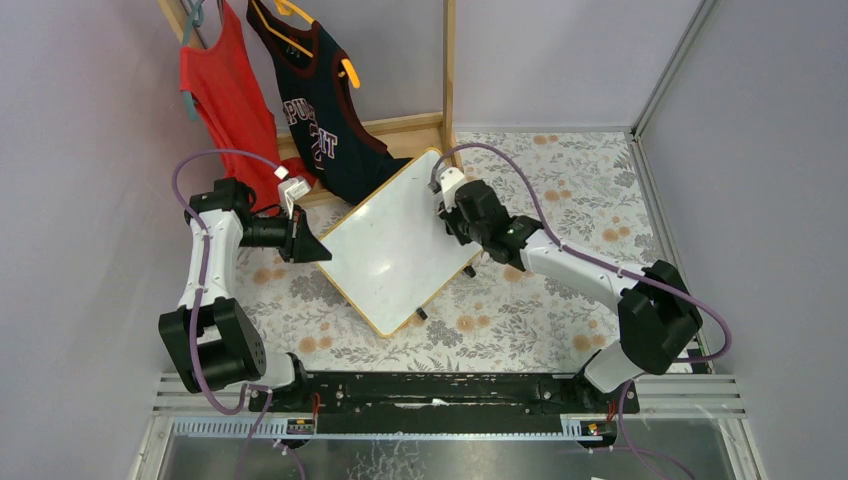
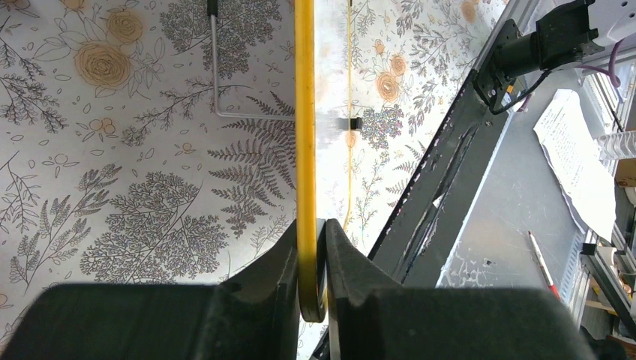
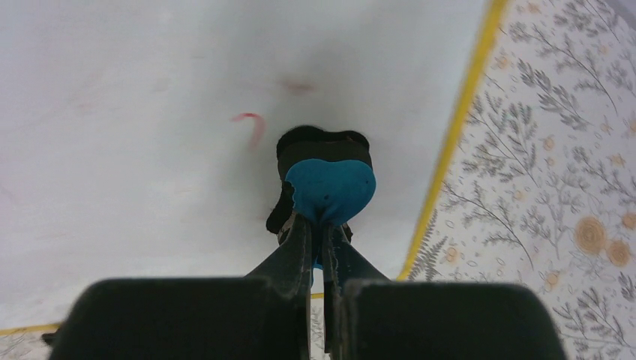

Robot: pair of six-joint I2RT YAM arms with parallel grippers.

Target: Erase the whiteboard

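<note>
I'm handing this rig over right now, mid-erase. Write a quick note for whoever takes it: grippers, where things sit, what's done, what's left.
Left gripper: shut on the frame of the whiteboard at its left corner, holding it.
Right gripper: shut on a blue-backed eraser, with its black felt at the board surface near the far-right edge.
The board lies diagonally on the floral tablecloth.
Done: most of the surface looks clean.
Left: a short curved red stroke right beside the eraser, and a faint smudge just beyond it.
</note>
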